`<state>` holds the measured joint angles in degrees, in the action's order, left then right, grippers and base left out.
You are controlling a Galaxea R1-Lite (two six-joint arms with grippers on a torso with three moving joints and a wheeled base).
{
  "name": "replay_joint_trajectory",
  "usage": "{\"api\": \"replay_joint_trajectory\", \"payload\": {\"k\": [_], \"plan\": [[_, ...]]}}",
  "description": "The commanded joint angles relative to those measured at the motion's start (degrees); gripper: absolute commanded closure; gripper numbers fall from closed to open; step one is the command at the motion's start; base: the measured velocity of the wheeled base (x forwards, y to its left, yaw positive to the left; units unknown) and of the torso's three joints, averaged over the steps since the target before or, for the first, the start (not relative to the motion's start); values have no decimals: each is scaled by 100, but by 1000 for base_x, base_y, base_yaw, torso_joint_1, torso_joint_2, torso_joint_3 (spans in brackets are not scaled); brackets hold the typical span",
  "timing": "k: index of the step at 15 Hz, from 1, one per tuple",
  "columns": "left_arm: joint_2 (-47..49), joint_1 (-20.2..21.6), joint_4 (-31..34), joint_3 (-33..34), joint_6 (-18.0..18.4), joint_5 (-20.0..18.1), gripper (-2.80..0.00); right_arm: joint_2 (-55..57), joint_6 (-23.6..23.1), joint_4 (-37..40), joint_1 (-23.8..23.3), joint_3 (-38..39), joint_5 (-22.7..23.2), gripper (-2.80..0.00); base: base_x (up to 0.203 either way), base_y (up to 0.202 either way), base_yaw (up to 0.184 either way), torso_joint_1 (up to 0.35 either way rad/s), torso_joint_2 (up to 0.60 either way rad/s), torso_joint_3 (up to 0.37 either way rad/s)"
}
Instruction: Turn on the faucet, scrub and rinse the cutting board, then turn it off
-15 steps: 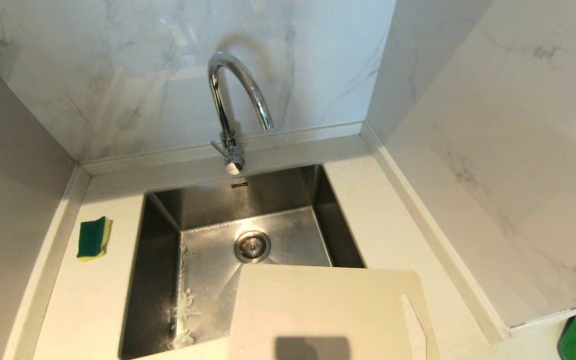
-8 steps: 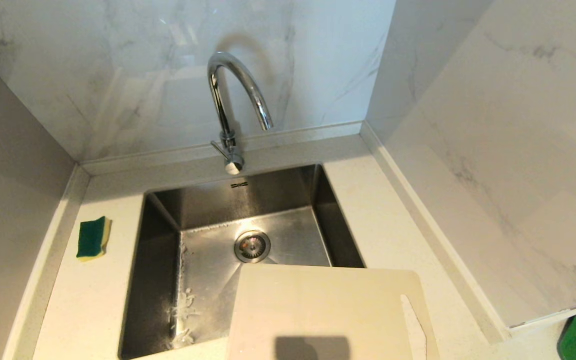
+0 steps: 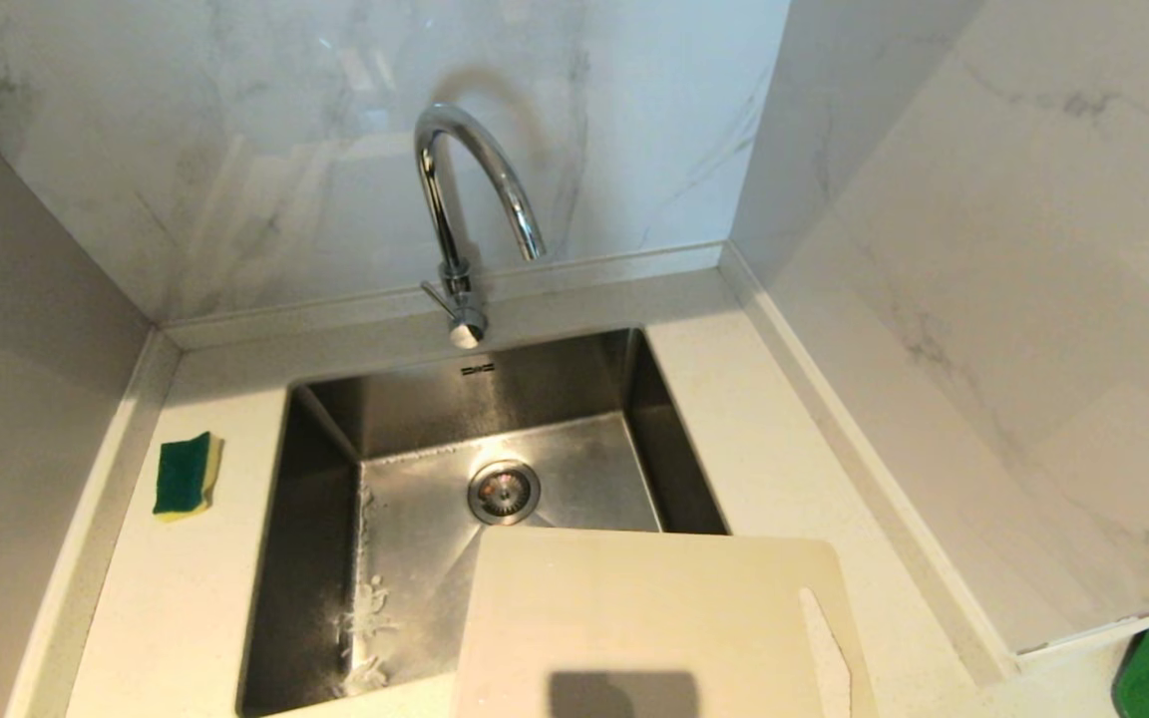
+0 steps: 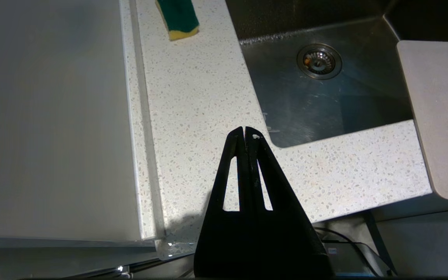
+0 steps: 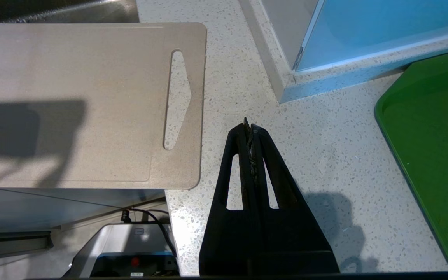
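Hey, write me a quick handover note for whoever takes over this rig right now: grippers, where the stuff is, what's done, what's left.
Left gripper: shut, empty, above the counter's front edge near the sink's front left corner.
Right gripper: shut, empty, above the counter right of the cutting board.
Cutting board: lies flat across the sink's front right corner, handle slot to the right.
Faucet: behind the sink; no water visibly running.
Sponge: on the counter left of the sink, already used.
Done: board scrubbed and rinsed, faucet off again, as far as things show.
Left: nothing, as far as things show.
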<state>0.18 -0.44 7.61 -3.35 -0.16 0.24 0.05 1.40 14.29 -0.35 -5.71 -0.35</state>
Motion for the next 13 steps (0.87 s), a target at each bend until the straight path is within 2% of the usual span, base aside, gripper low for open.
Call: {"api": "replay_joint_trajectory", "payload": {"k": [1,4,13], "plan": [[17,-4,-1,1,-2,2,0,4,-26,4,-1,0,0,0,0,0,0,0,0,0],[17,0,3,1,-2,2,0,4,-502,12,-8,8,160,0,0,0,0,0,0,0],[17,0,-5,1,-2,2,0,4,-263,-5,0,9,132,0,0,0,0,0,0,0]]}}
